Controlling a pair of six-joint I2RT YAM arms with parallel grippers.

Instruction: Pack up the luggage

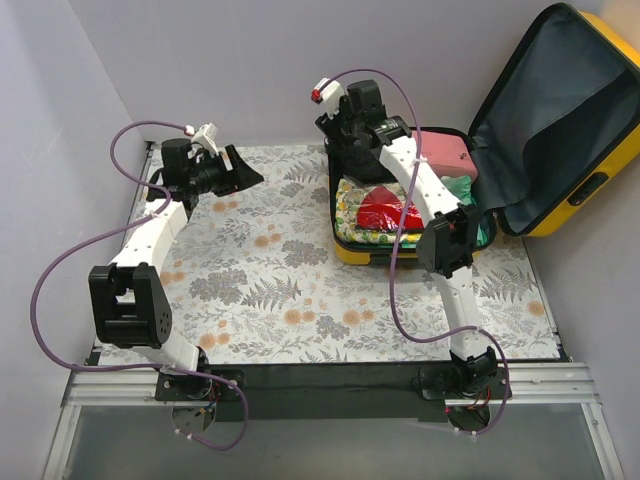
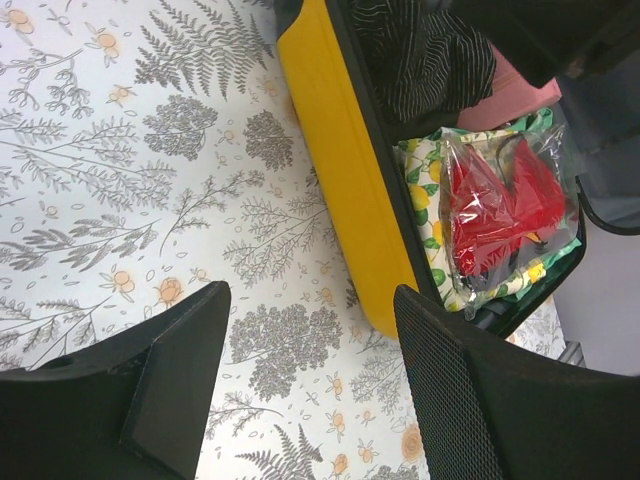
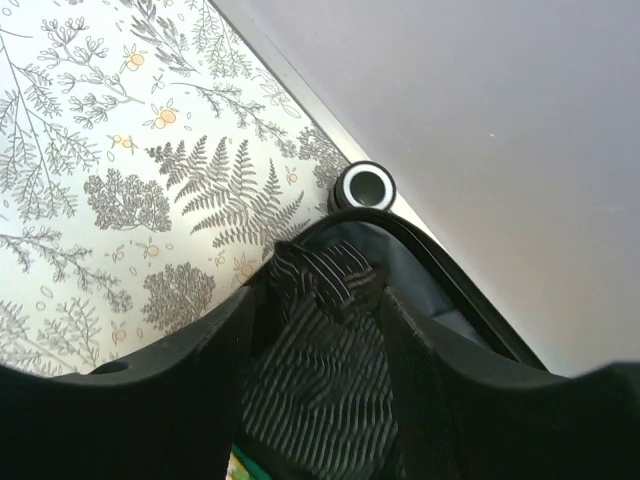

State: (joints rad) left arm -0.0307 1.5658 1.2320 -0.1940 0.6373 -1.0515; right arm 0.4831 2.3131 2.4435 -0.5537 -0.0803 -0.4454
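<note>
The yellow luggage (image 1: 360,257) lies open at the table's back right, its grey-lined lid (image 1: 560,120) leaning against the wall. Inside are a red item in a clear bag (image 1: 388,210), a lemon-print cloth (image 1: 352,215), a pink case (image 1: 445,152) and a black striped cloth (image 3: 320,350). My right gripper (image 3: 315,300) is above the luggage's back left corner, jaws part open over the striped cloth. My left gripper (image 2: 312,300) hangs open and empty over the table, left of the luggage's yellow side (image 2: 340,160).
A fern-and-flower patterned mat (image 1: 280,290) covers the table. Grey walls stand close at the left, back and right. A black wheel (image 3: 365,186) of the luggage sits by the back wall. The right arm's links (image 1: 440,215) cross over the luggage's contents.
</note>
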